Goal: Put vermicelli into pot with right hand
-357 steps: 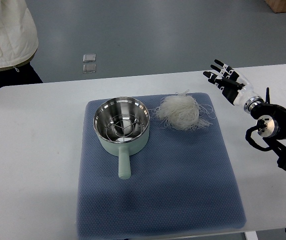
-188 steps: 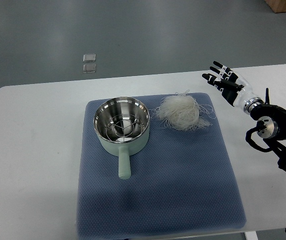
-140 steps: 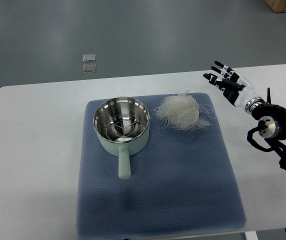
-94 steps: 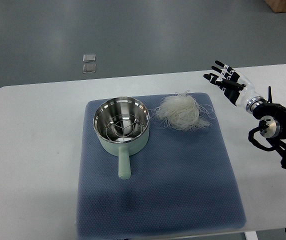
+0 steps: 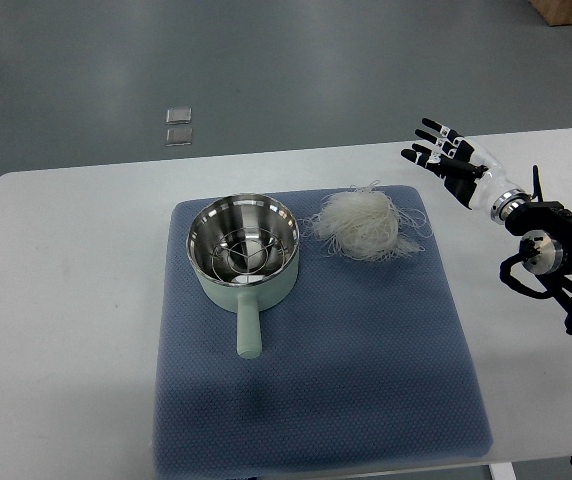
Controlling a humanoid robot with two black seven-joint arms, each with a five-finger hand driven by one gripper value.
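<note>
Right robot hand (image 5: 448,163) fingers spread, empty, vermicelli (image 5: 364,224) beside pot (image 5: 243,251), arm cut off at edge

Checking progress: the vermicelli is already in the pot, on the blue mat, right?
Not quite. The top view shows the vermicelli lying on the blue mat beside the pot, to its right, not inside it.

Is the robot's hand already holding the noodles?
No. The right hand hovers open, off to the side of the noodles, which lie on the mat.
</note>
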